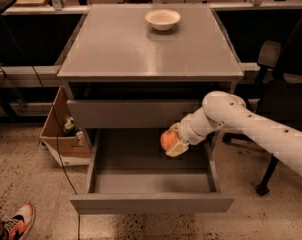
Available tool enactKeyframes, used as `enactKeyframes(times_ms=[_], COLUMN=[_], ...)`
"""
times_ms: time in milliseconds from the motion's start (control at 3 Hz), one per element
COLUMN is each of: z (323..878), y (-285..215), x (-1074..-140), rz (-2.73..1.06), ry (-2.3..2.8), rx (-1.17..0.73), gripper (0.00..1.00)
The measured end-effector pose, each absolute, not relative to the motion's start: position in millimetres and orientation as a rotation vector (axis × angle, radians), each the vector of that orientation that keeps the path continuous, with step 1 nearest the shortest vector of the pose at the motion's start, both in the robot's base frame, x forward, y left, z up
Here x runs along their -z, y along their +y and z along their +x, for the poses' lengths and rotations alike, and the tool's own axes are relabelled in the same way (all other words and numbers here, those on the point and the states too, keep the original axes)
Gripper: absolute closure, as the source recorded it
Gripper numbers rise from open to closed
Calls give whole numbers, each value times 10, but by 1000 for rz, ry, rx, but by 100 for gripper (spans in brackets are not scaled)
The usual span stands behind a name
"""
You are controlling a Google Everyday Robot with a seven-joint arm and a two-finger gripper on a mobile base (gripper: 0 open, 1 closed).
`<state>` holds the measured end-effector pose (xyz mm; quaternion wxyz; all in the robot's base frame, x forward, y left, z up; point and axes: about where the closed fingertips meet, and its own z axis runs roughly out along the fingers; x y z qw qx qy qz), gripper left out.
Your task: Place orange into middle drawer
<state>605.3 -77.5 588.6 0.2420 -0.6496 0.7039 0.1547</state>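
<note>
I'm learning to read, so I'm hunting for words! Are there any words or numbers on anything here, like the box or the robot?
No words, numbers or signs can be read anywhere.
The cardboard box shows no print, and the items inside it are too blurred to read.
The gripper, holding the orange over the open middle drawer, carries no label.
</note>
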Motion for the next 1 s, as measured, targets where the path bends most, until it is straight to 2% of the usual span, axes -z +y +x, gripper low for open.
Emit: enactKeyframes(times_ms=[333,667,1000], z=[6009,6055,6144], y=[-1246,-1434,-1362], x=[-5242,-4872,-4617], rz=[-1704,-1656,-1675], ry=[2085,2083,1953], rx=[-424,-436,-459], gripper=[100,100,84])
